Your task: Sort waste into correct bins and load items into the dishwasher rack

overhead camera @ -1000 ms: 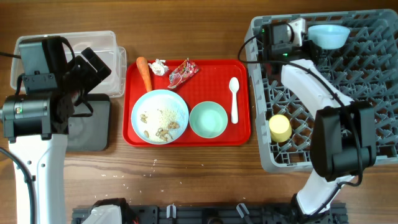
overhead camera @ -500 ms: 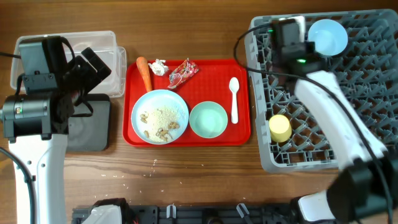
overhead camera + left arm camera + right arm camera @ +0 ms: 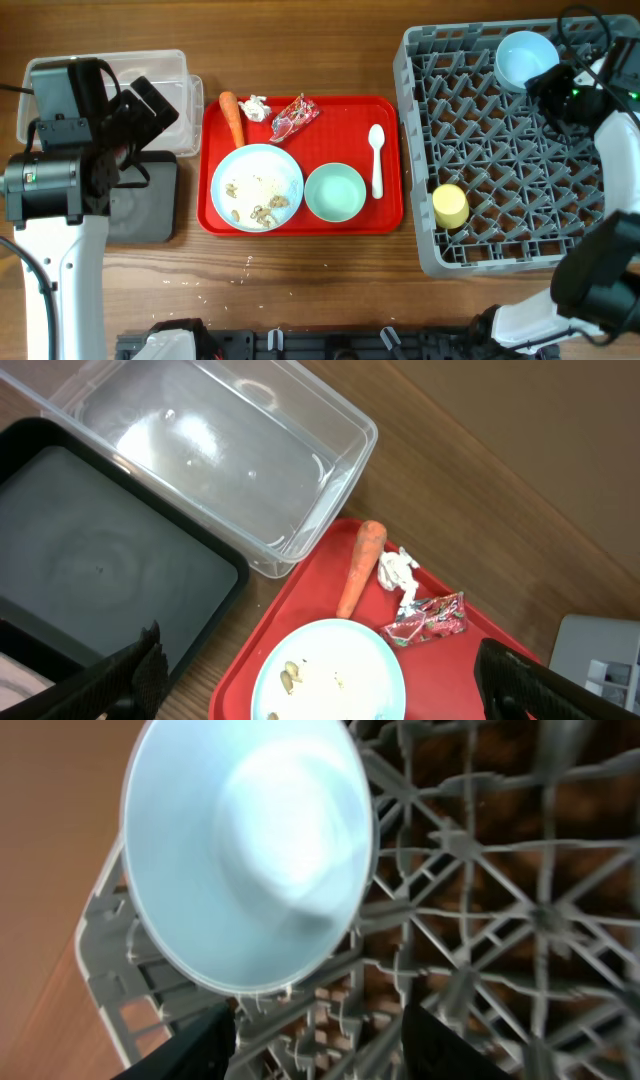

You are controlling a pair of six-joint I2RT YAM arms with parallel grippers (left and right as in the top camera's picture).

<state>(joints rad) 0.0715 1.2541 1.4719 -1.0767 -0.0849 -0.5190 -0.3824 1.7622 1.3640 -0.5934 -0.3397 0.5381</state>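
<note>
On the red tray lie the carrot (image 3: 232, 117), tissue (image 3: 257, 107), snack wrapper (image 3: 294, 117), blue plate (image 3: 257, 187) with rice scraps, green bowl (image 3: 335, 192) and white spoon (image 3: 377, 160). The blue bowl (image 3: 527, 60) rests in the far part of the grey rack (image 3: 520, 150); the yellow cup (image 3: 450, 206) lies at the rack's near left. My right gripper (image 3: 556, 86) is open and empty just right of the blue bowl (image 3: 250, 850). My left gripper (image 3: 155, 105) is open and empty, above the clear tub (image 3: 230, 460) and black tray (image 3: 90, 560).
The red tray (image 3: 385, 215) lies between the bins on the left and the rack on the right. A few rice crumbs (image 3: 250, 262) lie on the wooden table in front of the tray. The right arm's cable loops over the rack's far right corner.
My right gripper has let go of the blue bowl and swung from the bowl's left side to the bowl's right. The bowl stays in the rack. The left arm has not moved.
</note>
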